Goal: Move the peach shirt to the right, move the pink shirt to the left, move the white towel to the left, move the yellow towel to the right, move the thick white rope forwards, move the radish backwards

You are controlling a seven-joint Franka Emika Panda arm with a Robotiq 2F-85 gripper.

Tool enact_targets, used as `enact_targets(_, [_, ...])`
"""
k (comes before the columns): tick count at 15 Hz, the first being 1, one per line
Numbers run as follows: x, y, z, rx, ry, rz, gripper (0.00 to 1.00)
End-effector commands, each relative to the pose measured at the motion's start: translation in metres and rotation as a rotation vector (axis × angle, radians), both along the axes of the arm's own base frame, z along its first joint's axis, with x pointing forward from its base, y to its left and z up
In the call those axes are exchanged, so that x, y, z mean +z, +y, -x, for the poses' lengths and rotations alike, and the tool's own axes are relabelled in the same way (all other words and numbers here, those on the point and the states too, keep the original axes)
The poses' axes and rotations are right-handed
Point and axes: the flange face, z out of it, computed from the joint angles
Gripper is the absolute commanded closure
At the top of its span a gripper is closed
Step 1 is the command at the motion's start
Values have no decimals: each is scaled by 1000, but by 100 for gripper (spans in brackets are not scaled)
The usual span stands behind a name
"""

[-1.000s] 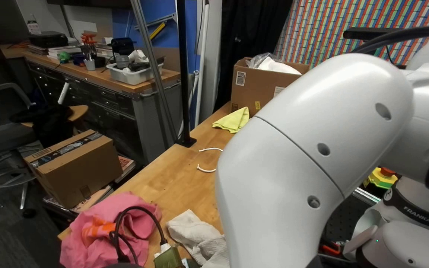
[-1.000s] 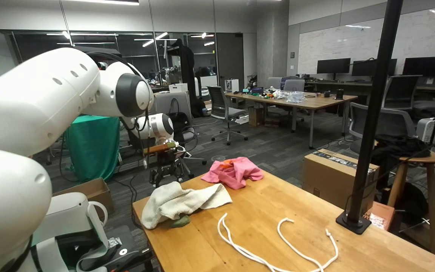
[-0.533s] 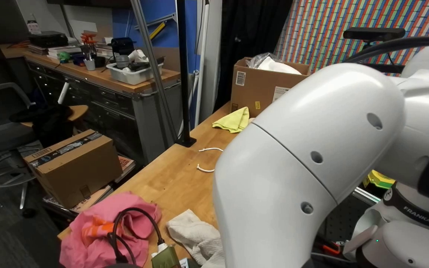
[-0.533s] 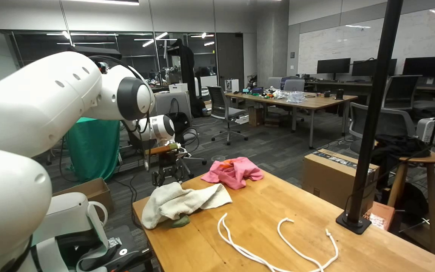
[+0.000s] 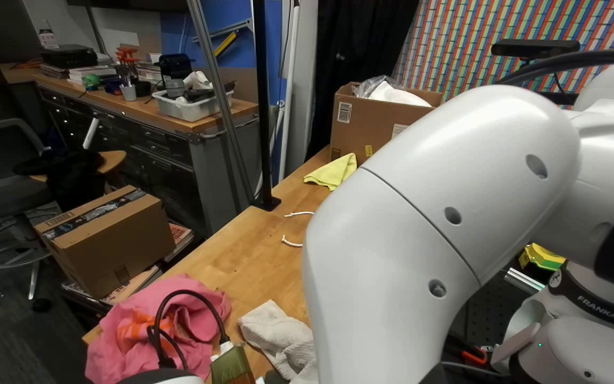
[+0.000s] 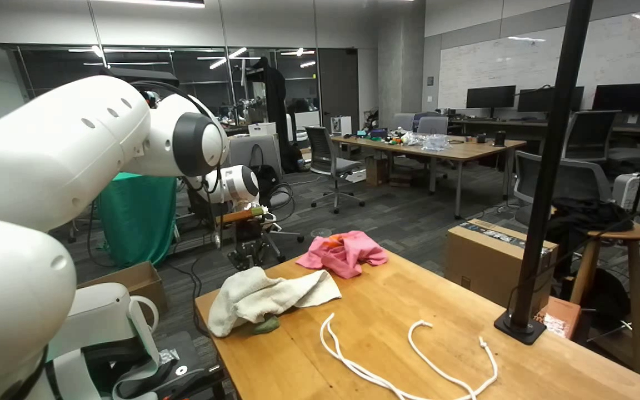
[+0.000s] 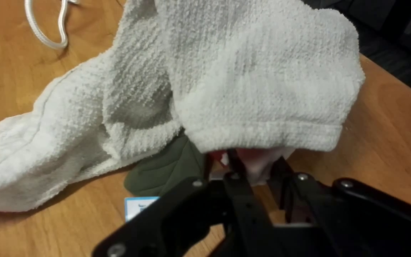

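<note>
In the wrist view, the thick white rope (image 7: 52, 44) loops at the upper left, and the nubbly, folded white towel (image 7: 227, 75) runs from left edge to upper right. Below its hem, a stitched green leaf (image 7: 170, 167) adjoins the radish (image 7: 214, 157), a red patch mostly hidden; just right, its reddish-pink body (image 7: 262, 165) sits inside the pincer (image 7: 257, 160); whether its fingers grip it, one cannot tell. In an exterior view, the rumpled pink shirt (image 5: 152, 330) lies lower left, the yellow towel (image 5: 333, 172) just above centre. A taped carton (image 5: 107, 245) sits at left, a white bin (image 5: 188, 111) of grey and black items (image 5: 199, 95) at upper left, an open cardboard box (image 5: 360, 130) of clear plastic (image 5: 372, 86) at upper centre. A black post (image 5: 260, 106) stands on the desk (image 5: 227, 256); the white arm (image 5: 392, 256) fills the right, hiding some rope.
</note>
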Motion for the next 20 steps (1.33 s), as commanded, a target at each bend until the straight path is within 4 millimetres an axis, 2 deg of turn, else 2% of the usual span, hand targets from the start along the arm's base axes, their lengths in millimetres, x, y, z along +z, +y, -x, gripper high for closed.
enact_targets(1, [2, 0, -6, 15, 10, 11, 99])
enact_targets(2, [3, 1, -7, 14, 8, 7, 95])
enact_targets(5, [10, 5, -10, 9, -13, -6, 95])
enact_targets(9, [36, 15, -20, -20, -64, -72, 95])
enact_targets(14, [91, 23, -57, -133, -145, -264, 95])
enact_targets(17, [116, 15, -83, -196, -197, -355, 95])
enact_targets(20, [129, -1, -104, -233, -239, -396, 95])
